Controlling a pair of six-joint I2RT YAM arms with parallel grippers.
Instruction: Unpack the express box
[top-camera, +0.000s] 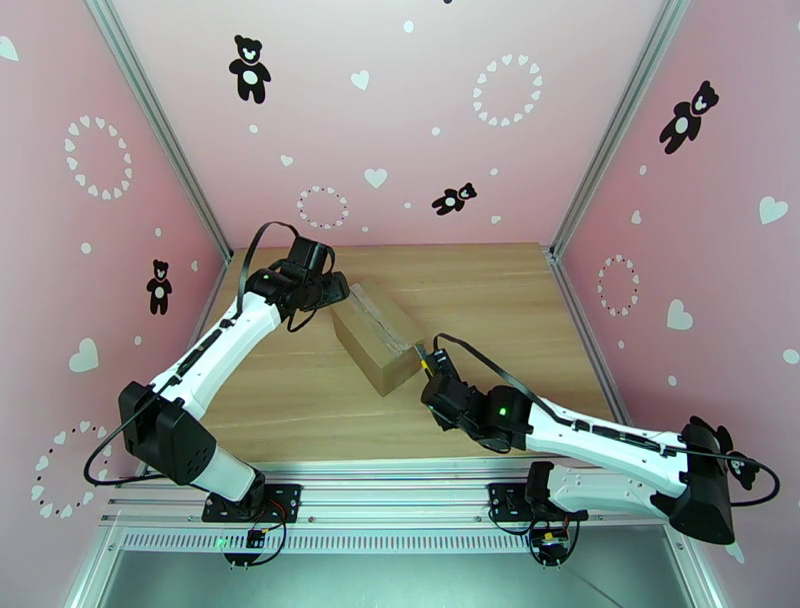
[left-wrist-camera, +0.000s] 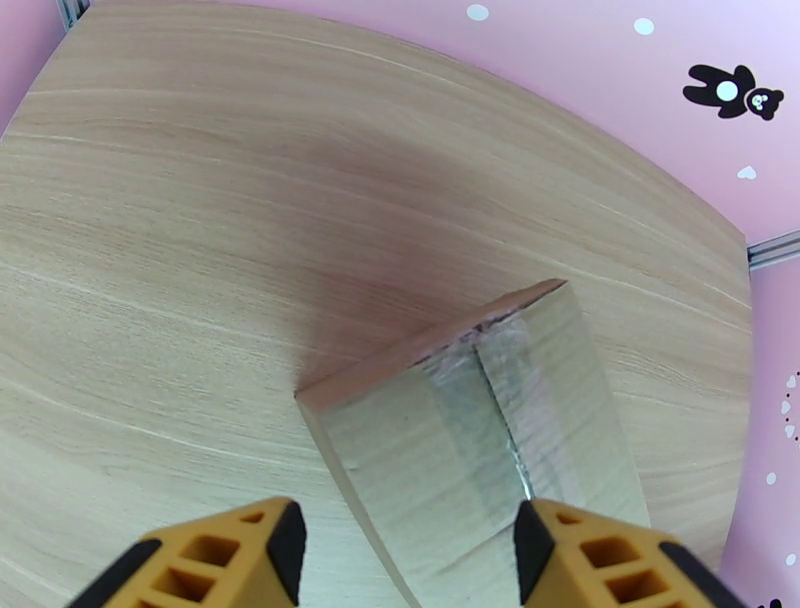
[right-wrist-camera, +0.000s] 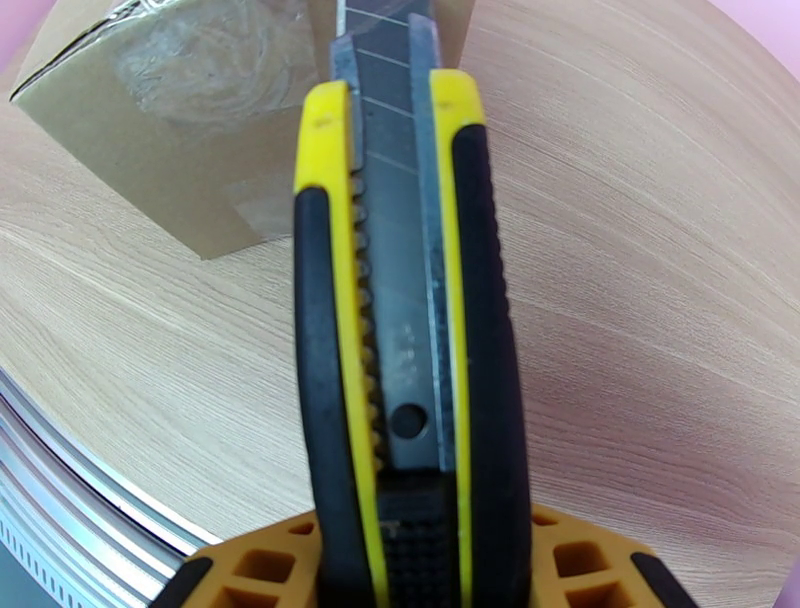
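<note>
The express box (top-camera: 375, 335) is a brown carton with clear tape (left-wrist-camera: 500, 400) along its top seam, lying at an angle mid-table. My left gripper (top-camera: 335, 292) hovers at the box's far-left end, open, its yellow fingers (left-wrist-camera: 230, 555) apart over that end of the box (left-wrist-camera: 480, 430); the right finger overlaps the top face, while the left one stands clear of the box's edge. My right gripper (top-camera: 437, 378) is shut on a yellow-and-black utility knife (right-wrist-camera: 400, 330). The knife's blade is extended and points at the box's near-right end (right-wrist-camera: 170, 120). The blade tip runs out of the right wrist view.
The wooden table (top-camera: 480, 290) is closed in by pink walls at the back and both sides. A metal rail (top-camera: 400, 480) runs along the near edge by the arm bases. Bare wood lies to the right of and behind the box.
</note>
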